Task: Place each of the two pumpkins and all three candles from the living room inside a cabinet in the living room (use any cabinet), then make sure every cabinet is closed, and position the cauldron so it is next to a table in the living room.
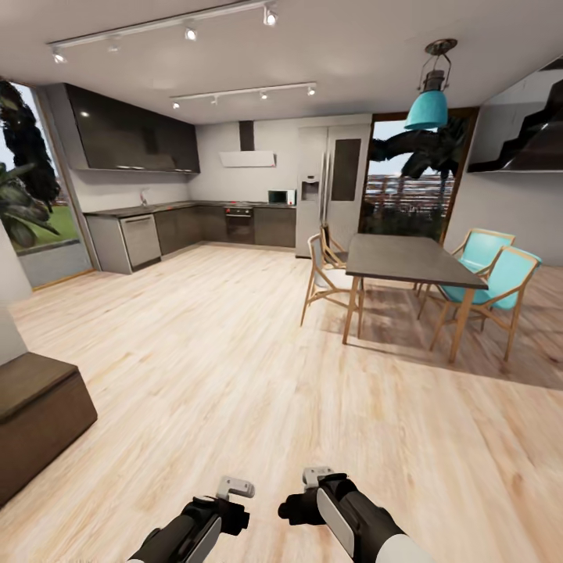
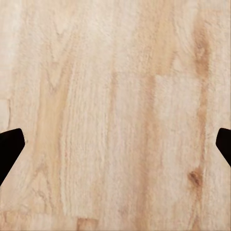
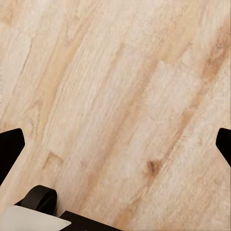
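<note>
We stand on bare wood floor (image 1: pixel 234 367) facing the kitchen and dining table (image 1: pixel 410 262), with pumpkins, candles and cauldron nowhere before us (so everything seems left to do). Left gripper (image 2: pixel 115 144) and right gripper (image 3: pixel 115 144) hang spread and empty over the planks

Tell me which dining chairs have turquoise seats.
The two chairs on the table's right side; the chairs on its left have pale seats.

The dining table (image 1: pixel 410 262) is standing on the floor (image 1: pixel 234 367) right of centre, with two chairs (image 1: pixel 328 274) at its left edge and two chairs (image 1: pixel 493 281) at its right edge. The kitchen units (image 1: pixel 195 227) are lining the far wall. A low block (image 1: pixel 39 422) is sitting at the near left.
</note>
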